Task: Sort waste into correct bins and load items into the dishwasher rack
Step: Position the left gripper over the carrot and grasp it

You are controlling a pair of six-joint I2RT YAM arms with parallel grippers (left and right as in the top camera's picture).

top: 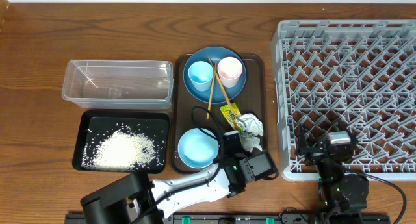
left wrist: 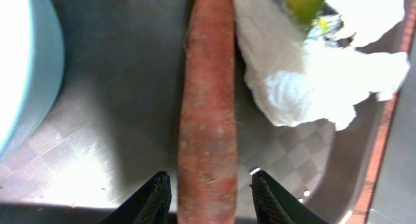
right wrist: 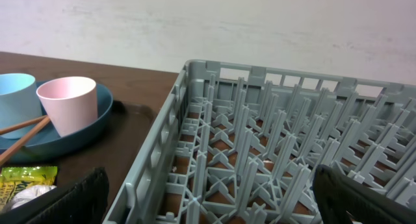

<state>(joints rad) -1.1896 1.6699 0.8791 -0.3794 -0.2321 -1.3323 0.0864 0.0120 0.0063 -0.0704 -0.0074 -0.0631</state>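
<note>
In the left wrist view an orange carrot lies lengthwise on the brown serving tray. My left gripper is open and straddles it, with a thin gap at each fingertip. From overhead the left gripper hides the carrot. Beside it are the crumpled tissue, the snack wrapper and the pale-blue bowl. The dark-blue plate carries a light-blue cup, a pink cup and chopsticks. My right gripper stands wide open over the grey rack.
A clear plastic box stands at the back left. In front of it a black tray holds white rice. The right arm is at the rack's near left corner. Bare wooden table lies to the left.
</note>
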